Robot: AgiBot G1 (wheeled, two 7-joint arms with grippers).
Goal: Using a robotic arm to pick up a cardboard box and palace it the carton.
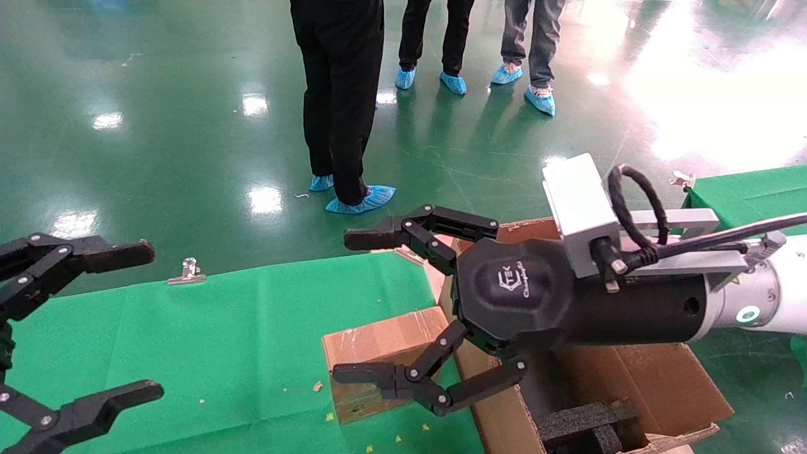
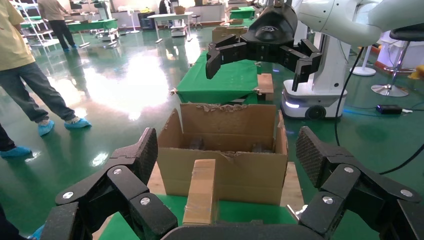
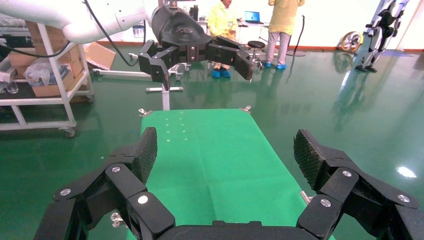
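Observation:
The small taped cardboard box (image 1: 378, 353) lies on the green table (image 1: 220, 334), right against the large carton (image 1: 656, 378), which holds black foam inserts (image 1: 586, 421). My right gripper (image 1: 343, 306), on the white robotic arm (image 1: 766, 296), is open and empty. It hovers over the carton's near edge, with its fingers spread above the small box. My left gripper (image 1: 151, 321) is open and empty at the left edge of the table. In the left wrist view the box (image 2: 202, 192) lies in front of the carton (image 2: 225, 165), with the right gripper (image 2: 260, 55) above it.
Several people in blue shoe covers (image 1: 359, 198) stand on the shiny green floor beyond the table. A metal clip (image 1: 187, 271) holds the cloth at the table's far edge. Another green-covered table (image 1: 756, 195) stands at the right. The right wrist view shows bare green cloth (image 3: 210, 160).

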